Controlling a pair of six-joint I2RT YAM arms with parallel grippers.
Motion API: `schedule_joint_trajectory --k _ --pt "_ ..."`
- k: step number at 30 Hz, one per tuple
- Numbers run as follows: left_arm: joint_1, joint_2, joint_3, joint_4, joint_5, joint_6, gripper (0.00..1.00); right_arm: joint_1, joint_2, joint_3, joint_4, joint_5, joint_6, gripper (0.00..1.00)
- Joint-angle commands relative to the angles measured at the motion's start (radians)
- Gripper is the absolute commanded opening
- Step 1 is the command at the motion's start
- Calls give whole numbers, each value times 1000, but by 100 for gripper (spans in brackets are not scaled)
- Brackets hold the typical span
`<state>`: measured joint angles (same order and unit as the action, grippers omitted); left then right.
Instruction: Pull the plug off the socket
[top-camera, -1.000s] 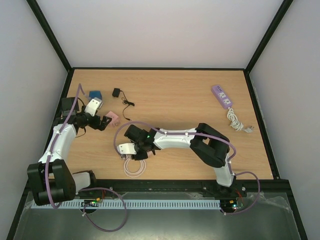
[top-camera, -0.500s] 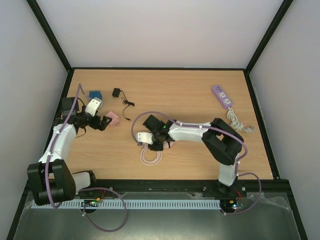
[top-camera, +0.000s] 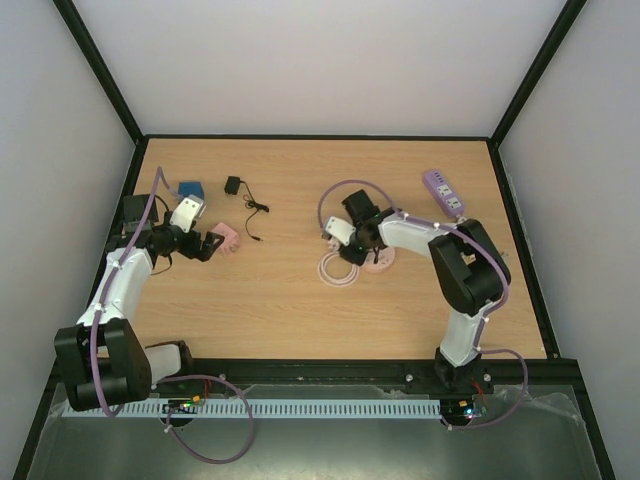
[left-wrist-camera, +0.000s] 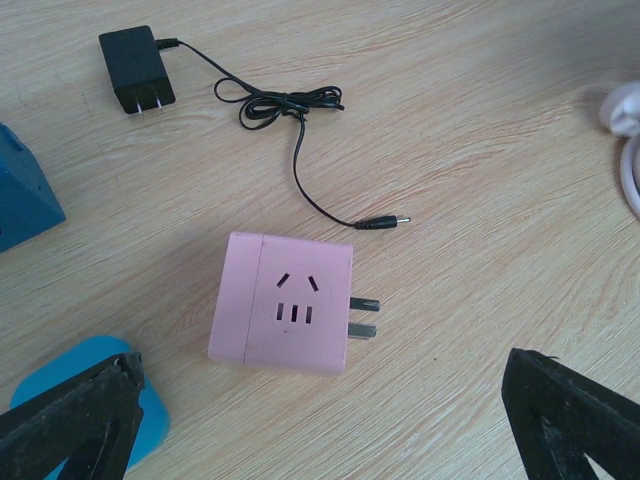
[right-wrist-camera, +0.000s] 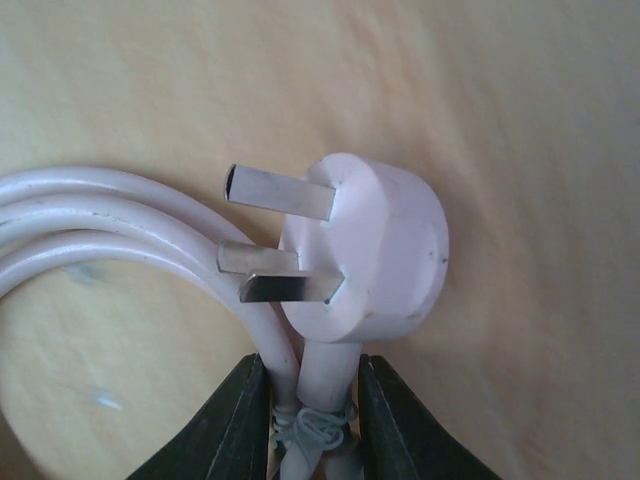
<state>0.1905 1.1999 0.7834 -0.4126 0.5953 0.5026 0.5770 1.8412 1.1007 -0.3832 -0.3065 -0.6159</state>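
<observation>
Pink plastic socket block (left-wrist-camera: 282, 302), cube-shaped, lies flat on the wooden table (top-camera: 300, 170) just ahead of the left gripper (left-wrist-camera: 320, 405). That gripper's two black fingers (left-wrist-camera: 70, 425) are spread wide to either side and do not touch it. Two metal prongs stick out of the block's side, and nothing is plugged into its face.

Well apart from it, right of the table's middle, the round white three-pin plug (right-wrist-camera: 380, 250) is clear of any socket. The right gripper (right-wrist-camera: 315, 420) pinches the white cable (top-camera: 338, 270) just beneath the plug's body, where a thin tie binds the strands.

From above, the wrist hides those fingers, and I cannot tell whether the cable's coil rests on the wood or hangs just over it. In the right wrist view the coil is cut off at the left edge.

In the left wrist view a blue block (left-wrist-camera: 20, 195) is cut by the frame and a blue disc (left-wrist-camera: 85, 362) sits partly behind one finger. A black charger (left-wrist-camera: 137, 70) with a thin cord lies beyond the cube, and a purple power strip (top-camera: 443, 193) lies far right.
</observation>
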Motion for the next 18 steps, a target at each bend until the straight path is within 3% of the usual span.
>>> schedule_joint_trajectory --k 1,8,18 --pt "5 -7 9 -6 8 -13 100 -115 16 41 -35 23 15 24" --pt "5 -2 12 -12 -5 -14 100 -295 86 115 -37 21 34 24" --pt "5 22 33 -7 -20 -17 100 -459 98 130 -3 22 99 23"
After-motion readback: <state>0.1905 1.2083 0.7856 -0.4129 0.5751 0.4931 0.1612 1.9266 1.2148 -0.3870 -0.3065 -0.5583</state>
